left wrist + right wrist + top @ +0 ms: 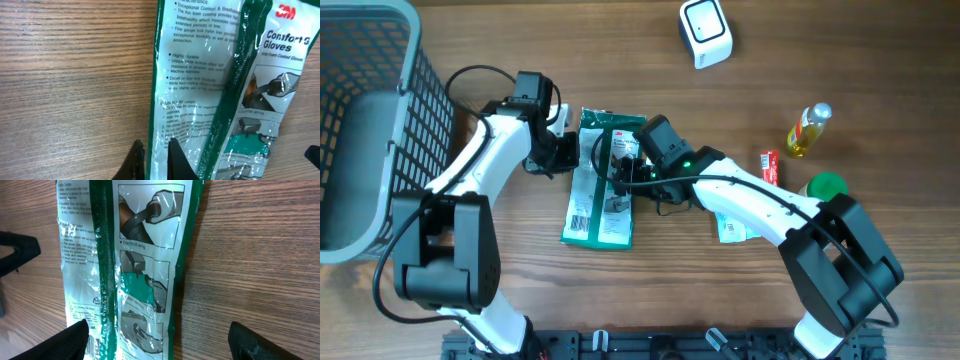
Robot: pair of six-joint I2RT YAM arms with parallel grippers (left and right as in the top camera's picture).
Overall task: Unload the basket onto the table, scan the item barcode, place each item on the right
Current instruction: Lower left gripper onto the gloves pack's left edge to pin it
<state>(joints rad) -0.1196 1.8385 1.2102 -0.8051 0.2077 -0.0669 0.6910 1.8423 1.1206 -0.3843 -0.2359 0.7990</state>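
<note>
glove packet: there it is, the green and clear glove packet, lying flat on the wooden table at the centre of the overhead frame, long side running top to bottom, print facing up.
left gripper: the left gripper is at the packet's upper left edge, jaws closed above that edge. in the left wrist view the dark fingertips sit at the bottom of the frame with the green border between them.
right gripper: the right gripper is over the packet's upper half, jaws spread wide and holding nothing. in the right wrist view its fingers sit in the lower left and lower right corners with the packet between them. whether they touch the film, can't tell.
white scanner: the white scanner is at the top of the overhead frame, right of centre, well apart from the packet and both arms.
barcode: a pale label patch near the packet's lower left corner, too small to read.
basket: the grey mesh basket fills the upper left.
right side: a yellow bottle, a small red box and a green lid are grouped there, apart from the packet.
</note>
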